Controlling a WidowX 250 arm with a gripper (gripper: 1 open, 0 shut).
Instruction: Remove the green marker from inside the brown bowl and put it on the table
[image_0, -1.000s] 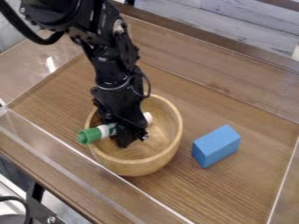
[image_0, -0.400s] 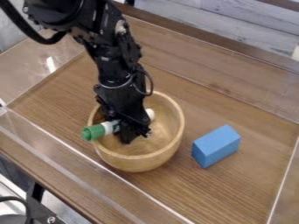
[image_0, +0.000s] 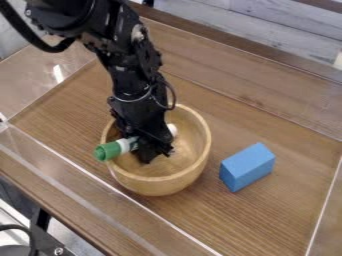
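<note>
The brown bowl (image_0: 187, 172) sits on the table (image_0: 267, 110) near the front middle. The green marker (image_0: 110, 150) lies across the bowl's left rim, its green cap poking out to the left and its white barrel running under my fingers. My gripper (image_0: 144, 148) points straight down into the bowl and is shut on the marker's barrel. The black arm rises from it toward the upper left and hides the middle of the marker.
A blue rectangular block (image_0: 247, 165) lies on the table just right of the bowl. Low clear acrylic walls (image_0: 80, 190) run along the table's edges, close in front of the bowl and along the left side.
The marker's cap end has shifted slightly, sitting a touch higher over the bowl's left rim than a second ago. The arm has moved slightly too.
</note>
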